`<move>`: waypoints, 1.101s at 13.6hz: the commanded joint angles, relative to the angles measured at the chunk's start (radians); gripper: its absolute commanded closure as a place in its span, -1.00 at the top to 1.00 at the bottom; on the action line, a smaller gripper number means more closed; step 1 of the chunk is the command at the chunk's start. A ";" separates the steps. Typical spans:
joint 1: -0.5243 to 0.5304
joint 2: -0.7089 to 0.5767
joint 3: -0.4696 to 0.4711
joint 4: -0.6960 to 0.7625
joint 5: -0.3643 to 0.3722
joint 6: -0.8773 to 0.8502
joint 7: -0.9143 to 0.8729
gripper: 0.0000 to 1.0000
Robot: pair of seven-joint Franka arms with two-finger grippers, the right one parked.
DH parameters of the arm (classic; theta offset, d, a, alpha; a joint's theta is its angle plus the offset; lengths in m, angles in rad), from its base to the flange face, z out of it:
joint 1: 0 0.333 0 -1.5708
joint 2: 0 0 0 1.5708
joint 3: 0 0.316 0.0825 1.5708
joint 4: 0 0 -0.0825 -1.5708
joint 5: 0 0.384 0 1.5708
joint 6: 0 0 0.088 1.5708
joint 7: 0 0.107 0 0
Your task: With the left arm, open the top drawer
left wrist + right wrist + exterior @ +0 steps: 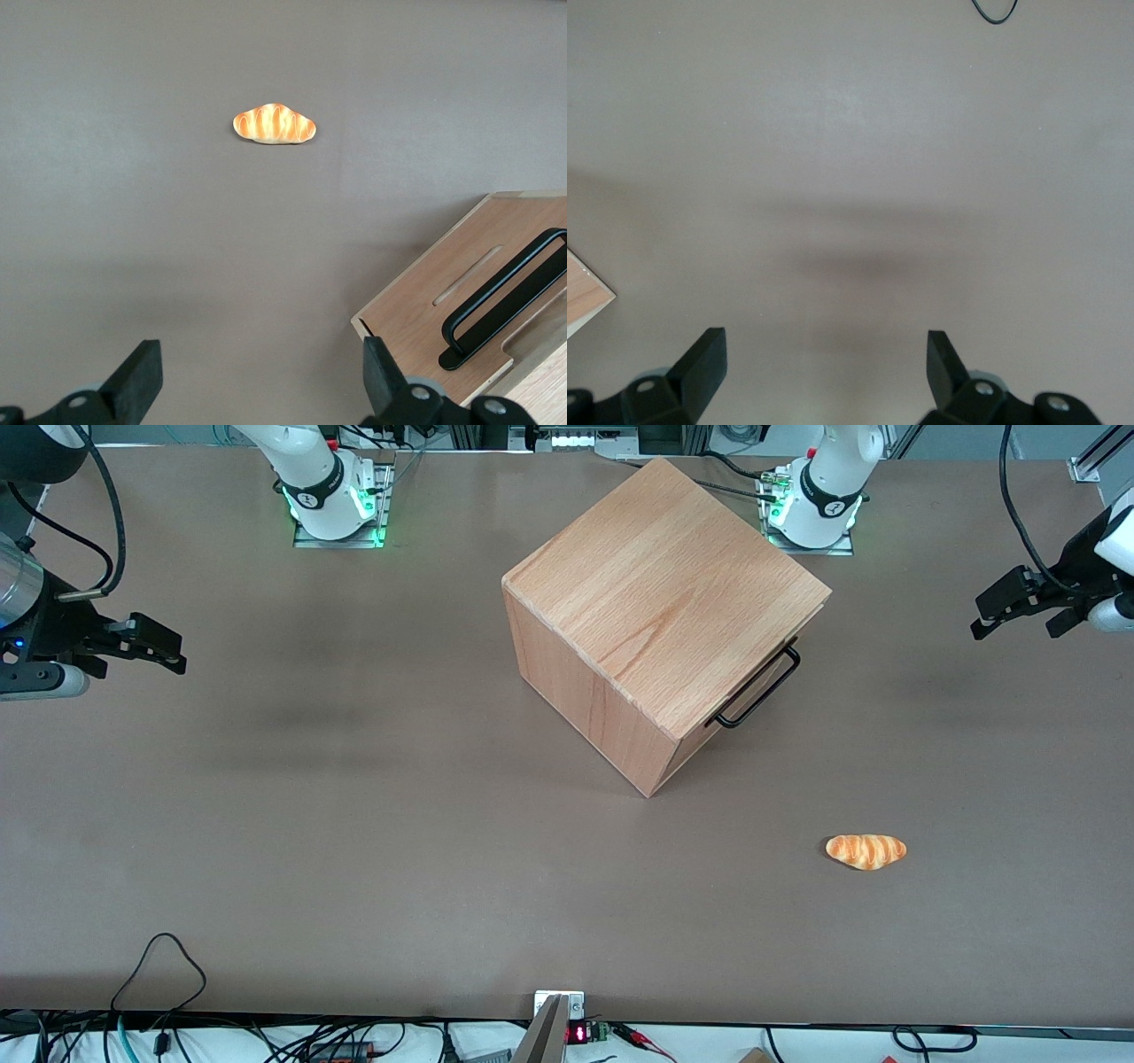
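Left arm's gripper (1019, 615) hangs above bare table, fingers (142, 376) spread wide, holding nothing. Top drawer (461, 297) shut, its black handle (760, 686) at the cabinet's (660, 593) 4 o'clock. Croissant (866, 850) sits at 5 o'clock from the handle.

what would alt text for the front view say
A beech-wood cabinet stands mid-table, its top drawer shut, black handle toward the working arm. The left arm's gripper hovers open above the table, apart from the handle. A croissant lies nearer the camera.
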 commanded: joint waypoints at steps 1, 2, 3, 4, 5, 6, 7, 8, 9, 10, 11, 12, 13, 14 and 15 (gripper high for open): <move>0.003 0.031 -0.006 0.052 0.019 -0.037 0.000 1.00; 0.003 0.034 -0.006 0.059 0.019 -0.048 0.000 1.00; 0.003 0.041 -0.006 0.070 0.019 -0.050 0.000 1.00; 0.003 0.048 -0.006 0.078 0.019 -0.053 0.001 1.00; 0.003 0.048 -0.006 0.079 0.019 -0.053 0.001 1.00; 0.003 0.048 -0.007 0.079 0.021 -0.053 0.003 1.00; 0.003 0.048 -0.007 0.079 0.021 -0.053 0.004 1.00; 0.003 0.048 -0.007 0.081 0.021 -0.053 0.004 1.00; 0.003 0.048 -0.006 0.081 0.021 -0.053 0.006 1.00; 0.003 0.049 -0.004 0.081 0.021 -0.053 0.007 1.00; 0.003 0.049 -0.004 0.082 0.021 -0.051 0.010 1.00; 0.003 0.049 -0.004 0.084 0.021 -0.051 0.013 1.00; 0.003 0.049 -0.006 0.084 0.021 -0.051 0.015 1.00; 0.003 0.051 -0.007 0.084 0.021 -0.051 0.016 1.00; 0.003 0.061 -0.007 0.084 0.021 -0.051 0.019 1.00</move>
